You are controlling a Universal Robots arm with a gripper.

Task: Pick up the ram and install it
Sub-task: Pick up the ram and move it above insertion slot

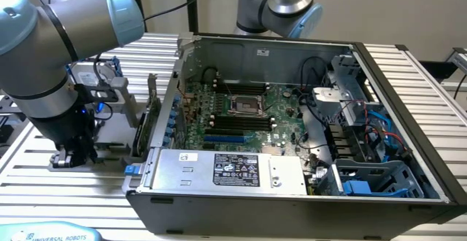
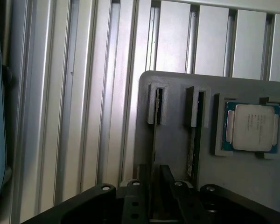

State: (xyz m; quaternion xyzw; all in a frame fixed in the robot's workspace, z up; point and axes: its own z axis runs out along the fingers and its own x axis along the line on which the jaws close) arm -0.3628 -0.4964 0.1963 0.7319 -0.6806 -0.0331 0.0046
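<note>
A table (image 1: pixel 408 88) of long silver ribs, with a big open computer case (image 1: pixel 292 197) lying on it. Off to one side of the case, a grey holder (image 2: pixel 175 93) on the ribs, and right down over it the gripper (image 2: pixel 154 184). Hard to tell about the jaws: only a thin dark gap between them, lined up with one long groove in the holder, and no way to see whether spread or pinching something. Just beside the jaws, in the next groove, a thin stick standing on its edge, most likely the ram (image 2: pixel 192 149). A bit further from the jaws on that same side, a square silver chip (image 2: pixel 253 127) lying flat in its own pocket. Well away from the jaws, inside the case, the green board (image 1: pixel 252 112) with its long black slots (image 1: pixel 237 122), all looking bare. So, at a guess, early in the job: gripper down at the holder, ram in the holder and not lifted out, nothing carried over to the case. Not done yet, by the look of it: the lifting out, the carrying across, the pushing into a slot.
</note>
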